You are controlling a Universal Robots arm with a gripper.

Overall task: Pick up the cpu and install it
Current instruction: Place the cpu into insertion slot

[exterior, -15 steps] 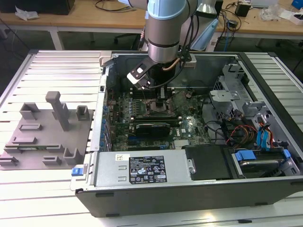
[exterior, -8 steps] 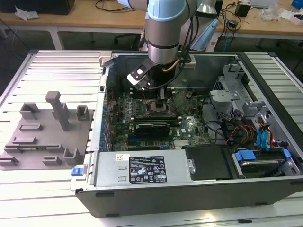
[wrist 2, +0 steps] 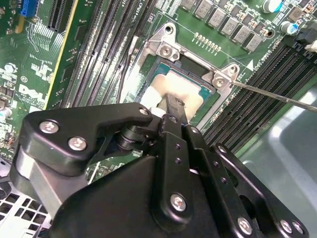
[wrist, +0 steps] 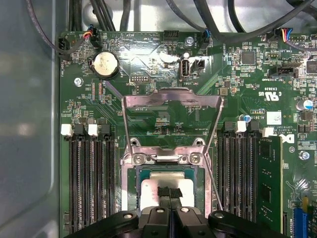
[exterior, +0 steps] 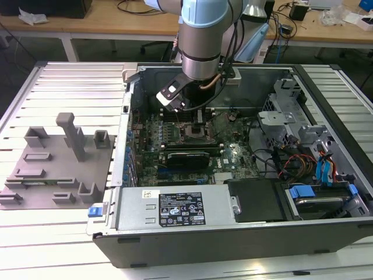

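The fingers [wrist: 164, 196] [wrist 2: 174, 106] are clenched together, with barely a seam between them, and their tips are on the middle of the cpu [wrist: 151, 188] [wrist 2: 181, 84]. They are not grasping the cpu by its edges. The cpu lies flat under the fingers, seated in the socket [wrist: 136, 171] [wrist 2: 166, 49], with its pale top showing on either side of the tips.

Just beyond the fingers the socket's lid [wrist: 171, 106] stands swung open, and a thin lever [wrist: 213, 183] [wrist 2: 267, 94] slants up beside it. Rows of memory slots [wrist: 91, 183] flank the fingers on both sides. One stick [wrist: 270, 183] sits in an outer slot. Farther off on the board [wrist: 148, 59] is a coin cell [wrist: 105, 64].

In the exterior view the arm [exterior: 201, 41] reaches down into the case [exterior: 192, 239], which lies open on the slatted worktop [exterior: 58, 245]. The case holds the board, a dark card [exterior: 186, 157], a labelled box [exterior: 180, 210], a drive cage [exterior: 285, 111] and loose cables [exterior: 291, 163]. Well away from the fingers, outside the case toward the exterior view's left, is a grey tray [exterior: 58, 163] with upright blocks.
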